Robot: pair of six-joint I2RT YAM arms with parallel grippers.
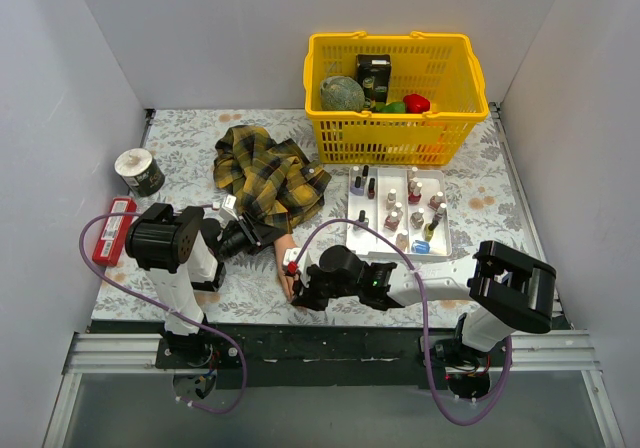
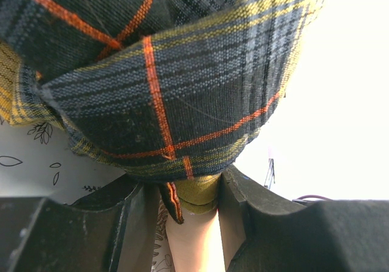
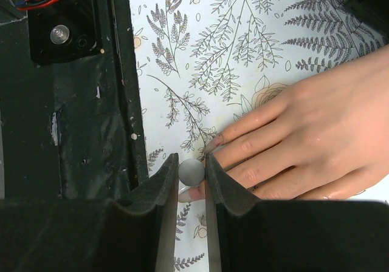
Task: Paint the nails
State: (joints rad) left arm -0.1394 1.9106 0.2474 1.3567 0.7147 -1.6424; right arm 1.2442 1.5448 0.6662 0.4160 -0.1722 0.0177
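Observation:
The peach mannequin hand (image 1: 283,251) lies palm down on the floral table, its yellow-and-black plaid sleeve (image 1: 265,173) bunched behind it. My left gripper (image 1: 248,238) is shut on the wrist (image 2: 194,235) just below the plaid cuff (image 2: 200,196). My right gripper (image 1: 298,290) is at the fingertips, shut on a small round grey polish brush cap (image 3: 191,171). The cap sits right over one fingertip nail (image 3: 189,193). A neighbouring nail (image 3: 213,142) shows reddish marks. The brush tip is hidden under the cap.
A white tray (image 1: 375,234) of several small polish bottles stands right of the hand. A yellow basket (image 1: 390,140) of items is at the back. A tape roll (image 1: 138,171) and a red packet (image 1: 113,230) lie at the left. The black table edge (image 3: 73,132) is beside the fingertips.

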